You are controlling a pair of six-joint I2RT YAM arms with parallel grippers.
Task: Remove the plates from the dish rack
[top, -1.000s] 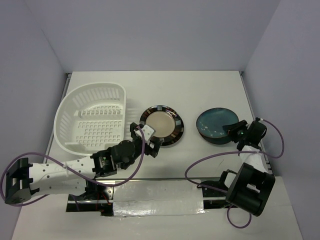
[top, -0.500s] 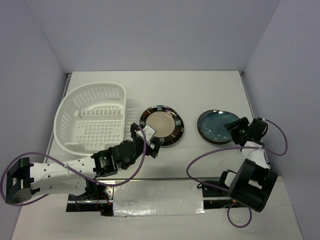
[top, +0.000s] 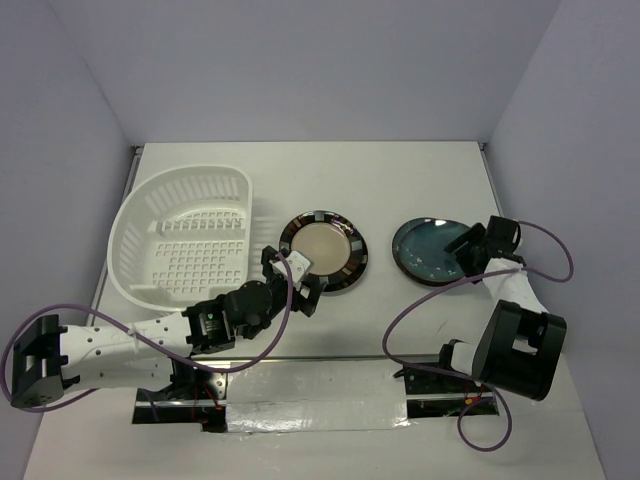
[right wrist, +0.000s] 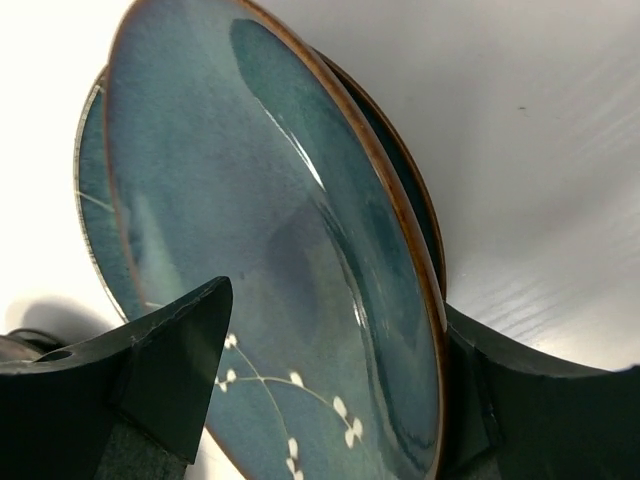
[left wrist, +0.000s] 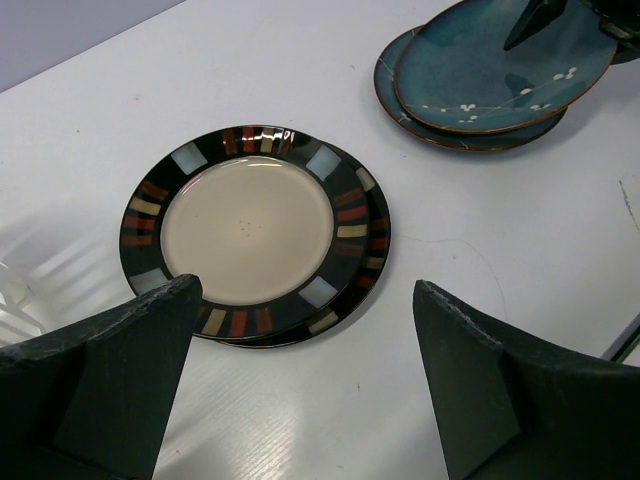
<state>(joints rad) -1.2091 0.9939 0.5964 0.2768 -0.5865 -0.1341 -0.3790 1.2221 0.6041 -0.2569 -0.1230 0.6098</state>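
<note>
The white dish rack (top: 185, 240) stands at the left with no plates in it. The beige-centred plate with the black patched rim (top: 322, 250) lies flat on the table; the left wrist view (left wrist: 250, 225) shows a second like rim under it. My left gripper (top: 292, 270) is open and empty just in front of it (left wrist: 308, 290). Two teal-blue plates lie stacked at the right. The upper plate (top: 440, 245) is tilted, its right edge raised. My right gripper (top: 472, 247) is open with that edge (right wrist: 300, 260) between its jaws (right wrist: 335, 298), leaning on the lower finger.
The lower teal plate (left wrist: 400, 100) lies flat under the tilted one. The rack's rim sits close to the table's left edge (top: 118, 230). Purple cables (top: 430, 310) loop from both arms over the near table. Grey walls close in the back and sides.
The upper teal plate went from held up and tilted to lower down, with its right edge still up. My right gripper swung to the right and back at that edge. The left arm stayed still.
</note>
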